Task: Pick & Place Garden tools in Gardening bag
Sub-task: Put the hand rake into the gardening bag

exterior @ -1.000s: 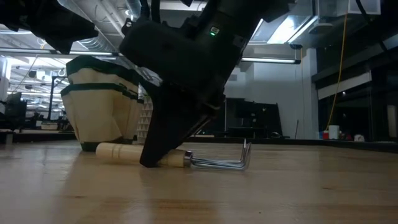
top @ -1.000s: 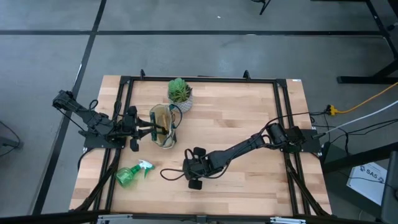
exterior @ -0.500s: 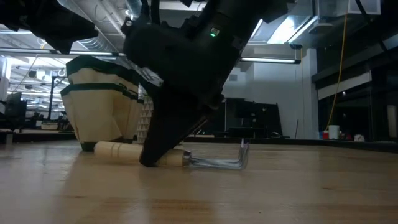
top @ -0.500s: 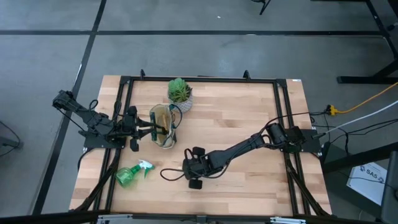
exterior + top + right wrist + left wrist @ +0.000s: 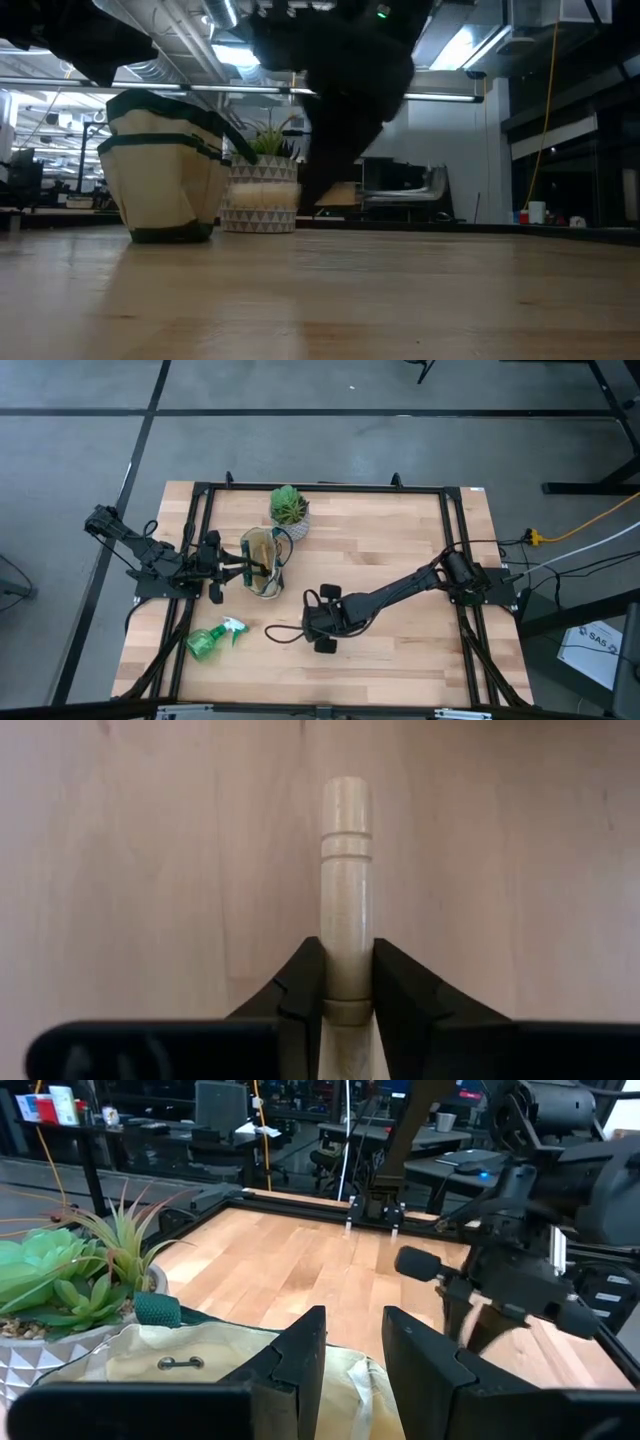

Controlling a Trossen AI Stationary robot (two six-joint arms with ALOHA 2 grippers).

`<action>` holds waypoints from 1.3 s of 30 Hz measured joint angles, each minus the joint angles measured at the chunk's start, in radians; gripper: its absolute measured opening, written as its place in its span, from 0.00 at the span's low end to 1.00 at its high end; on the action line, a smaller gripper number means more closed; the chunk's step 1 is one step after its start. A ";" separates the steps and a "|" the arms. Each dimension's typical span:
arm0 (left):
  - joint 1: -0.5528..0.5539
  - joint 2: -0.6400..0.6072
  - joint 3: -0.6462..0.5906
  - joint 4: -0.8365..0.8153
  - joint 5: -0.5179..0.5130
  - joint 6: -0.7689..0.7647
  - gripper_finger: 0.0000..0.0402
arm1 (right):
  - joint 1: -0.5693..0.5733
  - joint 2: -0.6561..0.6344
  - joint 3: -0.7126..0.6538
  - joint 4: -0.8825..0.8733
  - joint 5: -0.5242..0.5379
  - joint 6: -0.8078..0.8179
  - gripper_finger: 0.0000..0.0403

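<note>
My right gripper (image 5: 312,628) is shut on the wooden-handled mini rake (image 5: 283,633) over the table's near middle. The rake's metal tines (image 5: 269,631) stick out toward the right edge. In the low view the rake (image 5: 340,193) hangs above the wood. The cream gardening bag (image 5: 265,563) with green trim stands on its base left of centre. My left gripper (image 5: 243,568) is above the bag's left rim, part open and empty. The green spray bottle (image 5: 212,640) lies on its side near the front left. My left gripper hovers over the bag's cream rim with nothing between its two fingers, coming level from the table's left side. The bag stays standing on the table. My right gripper pinches the rake's wooden handle (image 5: 346,982) between its two fingers, short of the handle's rounded free end (image 5: 346,795). The fingers slant steeply down. The rake is lifted clear of the table.
A potted green plant (image 5: 289,510) in a white patterned pot stands behind the bag near the far edge. A black frame (image 5: 455,560) runs round the table's edges. Bare wood (image 5: 400,530) lies to the centre right.
My right gripper has risen and shifted a little toward the table's right, still shut on the rake. The rake, which lay on the table half a second ago, is now lifted clear of it.
</note>
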 joint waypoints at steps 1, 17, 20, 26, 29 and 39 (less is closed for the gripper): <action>0.000 0.000 0.000 0.001 0.000 0.000 0.24 | 0.000 -0.005 0.000 -0.030 0.001 0.000 0.17; 0.000 0.002 0.000 0.004 0.014 0.000 0.24 | -0.106 -0.133 0.000 -0.093 0.078 -0.030 0.17; 0.000 0.002 0.000 0.001 0.013 0.000 0.24 | -0.131 -0.165 0.000 -0.055 0.082 -0.059 0.17; 0.000 0.003 0.000 -0.001 0.017 0.000 0.24 | -0.180 -0.194 0.001 0.151 0.082 -0.100 0.17; 0.000 0.003 0.000 0.002 0.017 0.000 0.24 | -0.204 -0.194 0.001 0.251 0.081 -0.118 0.17; 0.000 0.003 0.000 0.000 0.019 0.000 0.24 | -0.240 -0.188 0.001 0.555 0.070 -0.224 0.17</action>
